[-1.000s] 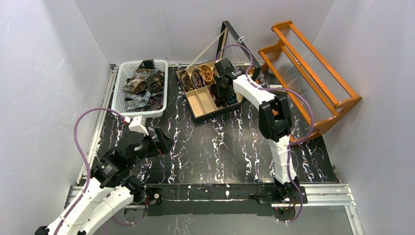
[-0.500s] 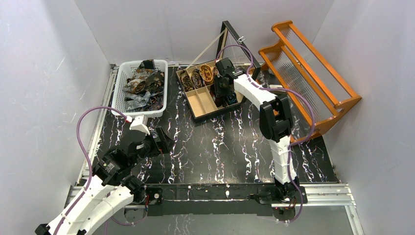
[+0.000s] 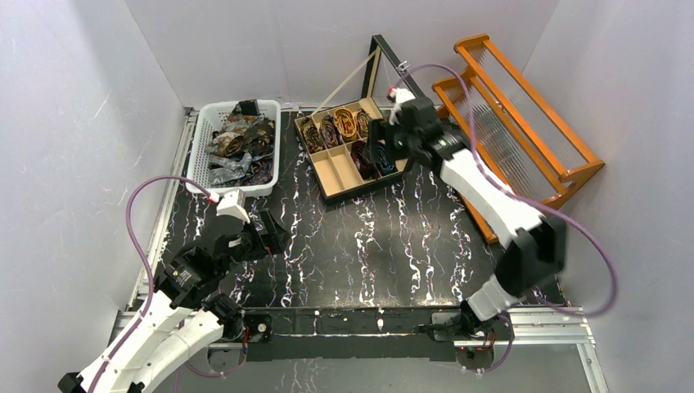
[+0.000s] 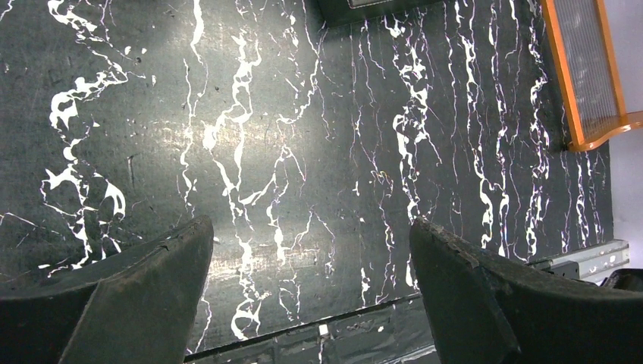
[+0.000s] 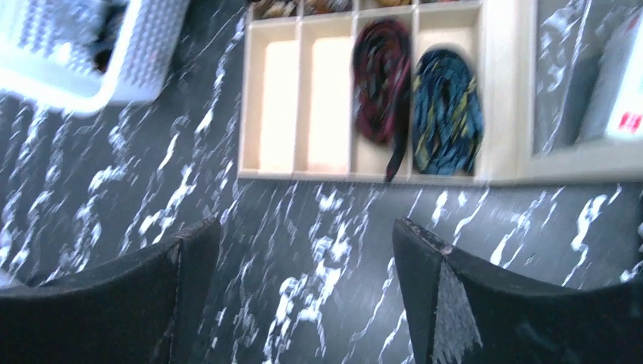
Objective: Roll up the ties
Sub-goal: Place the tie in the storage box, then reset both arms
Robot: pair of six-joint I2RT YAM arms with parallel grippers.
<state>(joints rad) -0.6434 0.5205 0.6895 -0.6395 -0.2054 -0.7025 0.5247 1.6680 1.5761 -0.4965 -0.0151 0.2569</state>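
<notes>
Unrolled ties [image 3: 236, 141] lie heaped in a white basket [image 3: 196, 155] at the back left. A wooden divided box [image 3: 330, 172] holds rolled ties: patterned coils [image 3: 331, 128] in its back row, a maroon coil [image 5: 381, 83] and a blue coil [image 5: 447, 110] in the front row. The maroon coil's tail hangs over the front rim. My right gripper [image 3: 376, 151] hovers above the box's right end, open and empty [image 5: 307, 235]. Over bare tabletop at the near left, my left gripper [image 3: 274, 233] is open with nothing in it [image 4: 311, 235].
Two front compartments [image 5: 296, 95] of the box hold nothing. The box's glass lid [image 3: 393, 78] stands raised behind it. An orange wooden rack [image 3: 524, 123] lies at the back right. The black marbled table [image 3: 368, 246] stretches between the arms.
My right gripper has opened and lifted up out of the box, and its arm has swung out to the right. The left arm has not moved.
</notes>
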